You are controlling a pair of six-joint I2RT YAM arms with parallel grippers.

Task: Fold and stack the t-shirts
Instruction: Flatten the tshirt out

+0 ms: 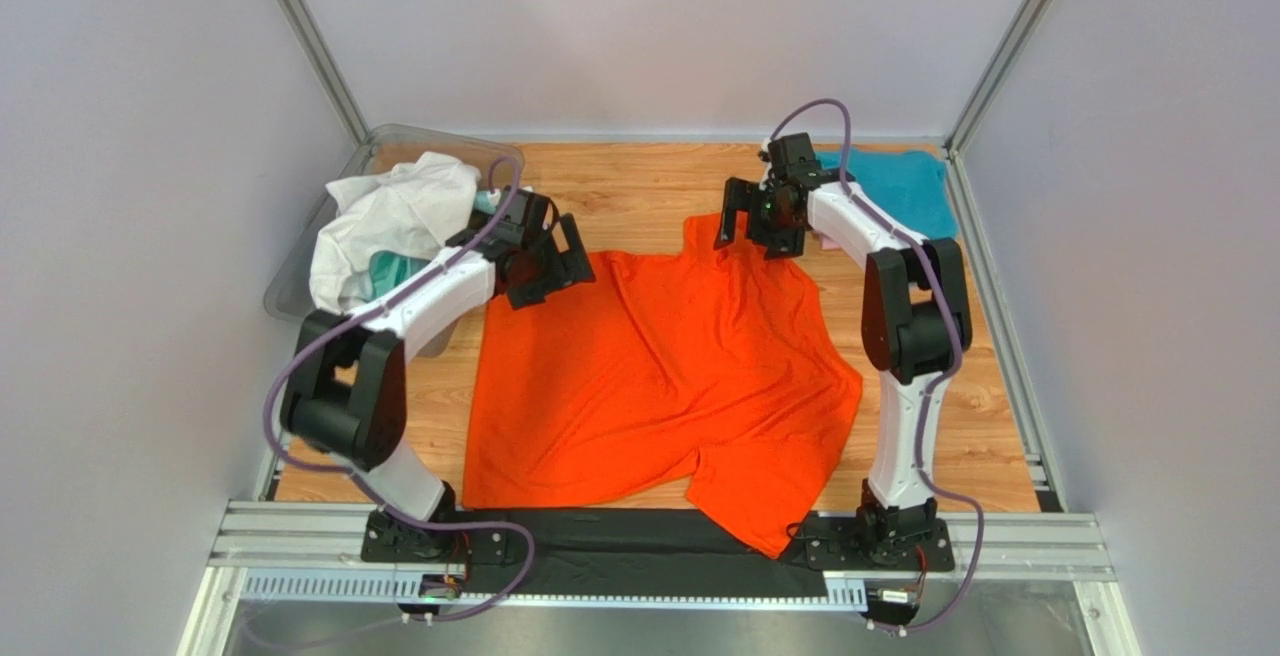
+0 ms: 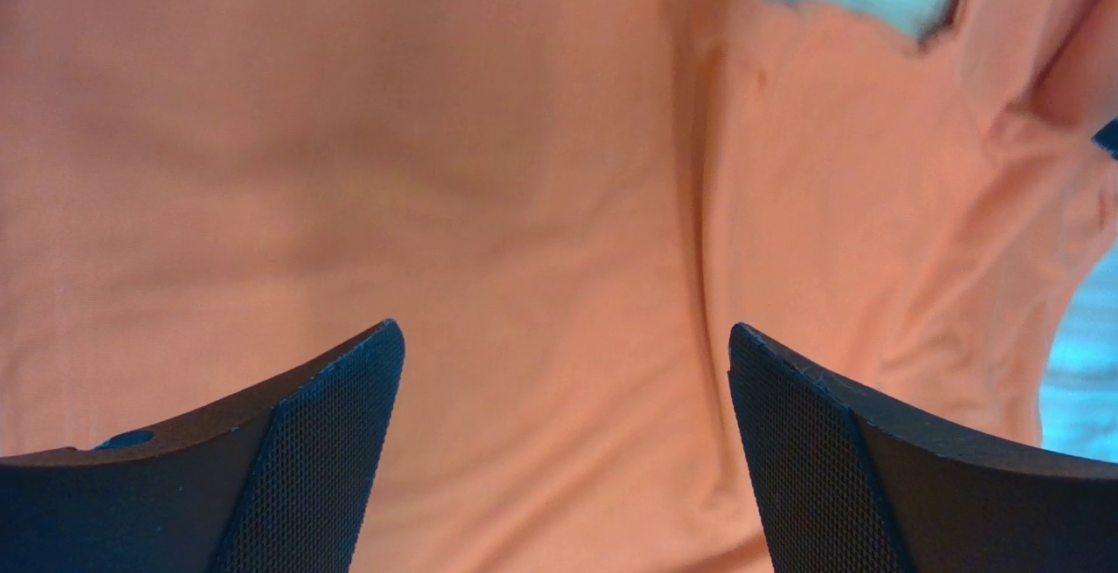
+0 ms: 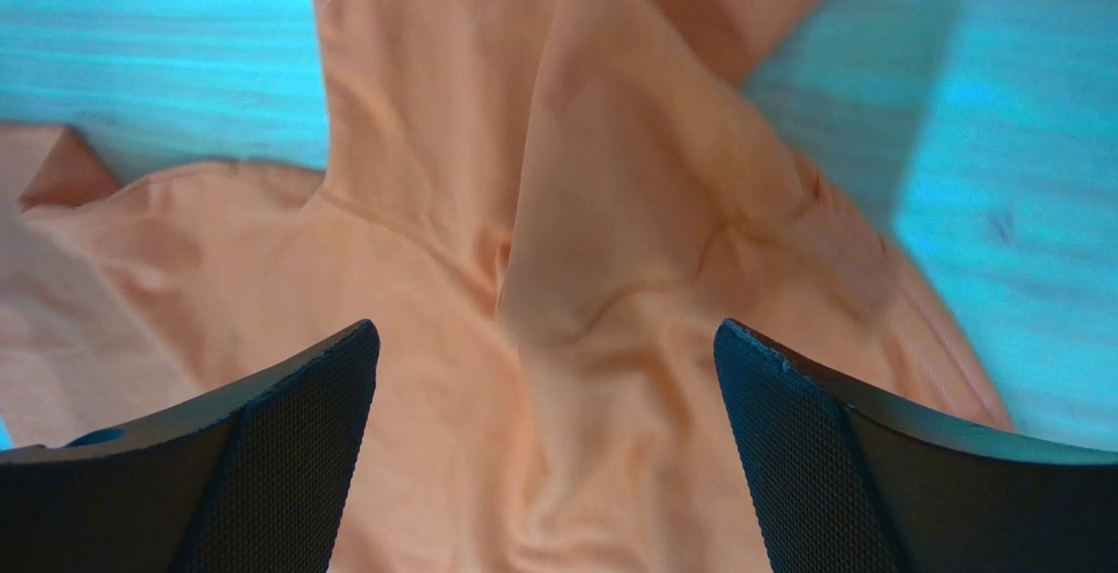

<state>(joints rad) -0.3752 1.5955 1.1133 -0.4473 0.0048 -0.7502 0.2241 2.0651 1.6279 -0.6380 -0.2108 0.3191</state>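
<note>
Orange tee (image 1: 646, 371) laps blk strip (image 1: 601, 533), nr edge.

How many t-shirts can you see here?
3: an orange t-shirt spread mid-table, a teal t-shirt folded at the far right corner, a white t-shirt heaped in the clear bin. Teal cloth peeking beneath it may be another.

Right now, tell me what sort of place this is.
Probably a robot lab test cell, not a home: plain white panels in an aluminium frame enclose a wooden tabletop, and an orange t-shirt lies spread between the left arm and right arm.
</note>
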